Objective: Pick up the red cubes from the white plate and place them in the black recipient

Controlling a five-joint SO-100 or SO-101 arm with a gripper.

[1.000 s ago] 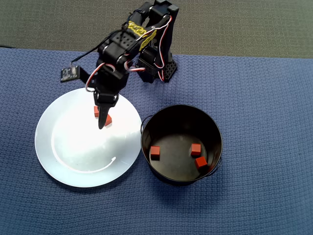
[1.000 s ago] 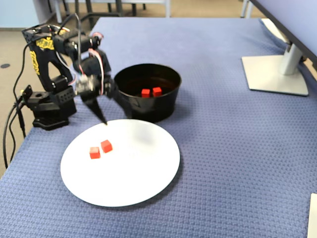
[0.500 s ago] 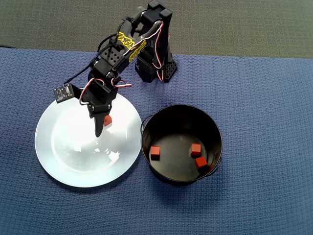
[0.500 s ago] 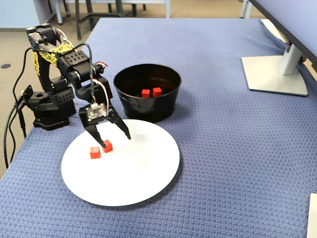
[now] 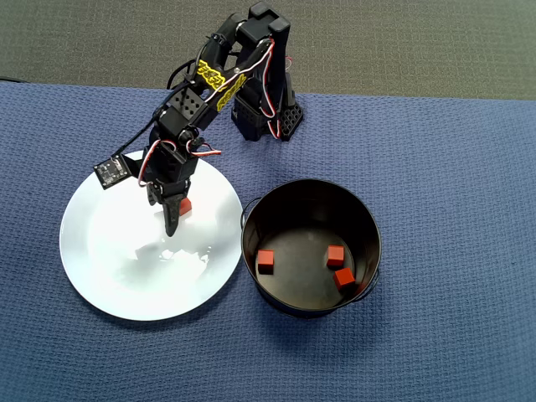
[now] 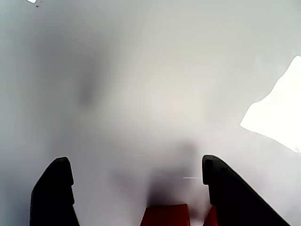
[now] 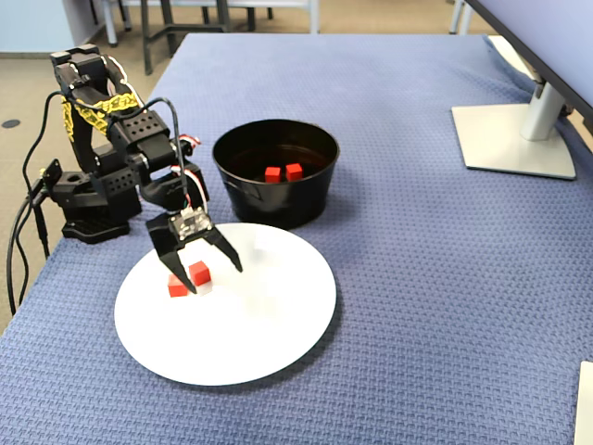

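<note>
My black base (image 7: 88,209) sits on the tabletop (image 7: 417,278) covered in blue woven cloth, beside a large glossy white plate (image 7: 269,343), a deep round black pot (image 7: 278,199) and a grey monitor stand (image 7: 514,139).

Readable text: none could be made out in any view.
Arm's yellow band (image 7: 93,109): carried dark marks, too small and blurred to read.
Plate, pot, cubes: bore no lettering that showed.

Black arm (image 7: 139,148), yellow tape (image 7: 93,111), red-white cables (image 5: 272,75).
</note>
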